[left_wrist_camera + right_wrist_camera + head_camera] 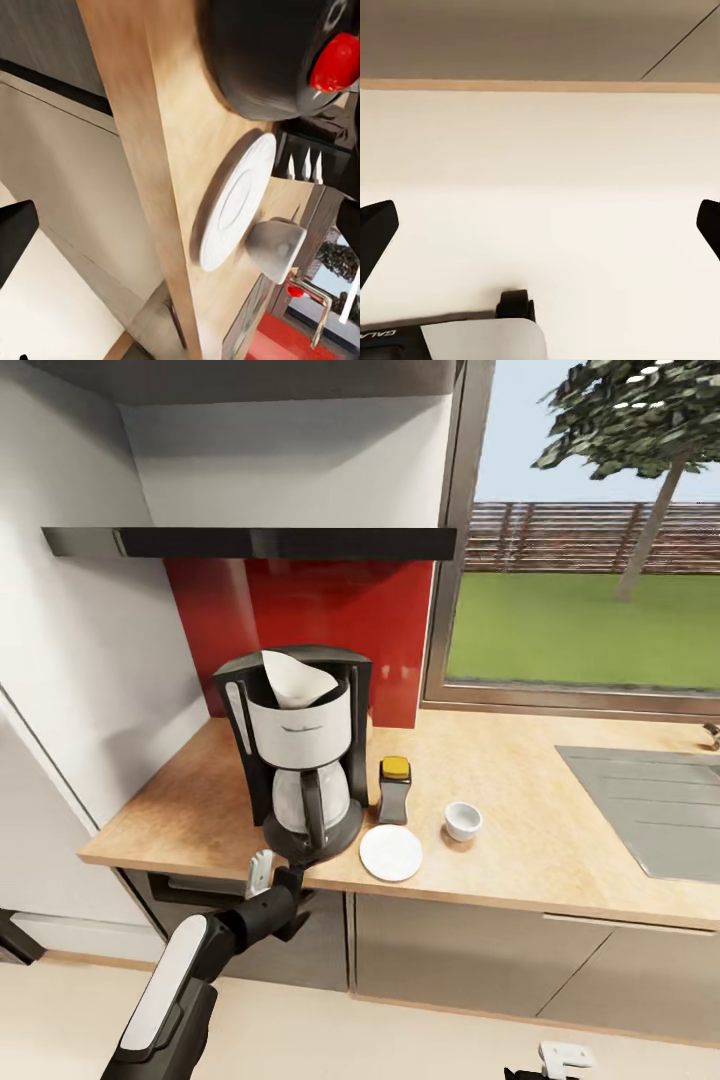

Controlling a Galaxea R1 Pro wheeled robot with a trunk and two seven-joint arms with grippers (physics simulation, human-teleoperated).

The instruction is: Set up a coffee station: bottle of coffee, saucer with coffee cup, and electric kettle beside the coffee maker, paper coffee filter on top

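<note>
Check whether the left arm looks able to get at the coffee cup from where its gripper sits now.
Probably yes. The left gripper sits open at the countertop edge before the coffee maker. The coffee cup stands apart beyond the saucer, nothing standing between.

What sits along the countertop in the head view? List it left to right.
coffee maker → bottle of coffee → coffee cup → sink. The saucer lies in front of the bottle, so it overlaps in the order.
</note>
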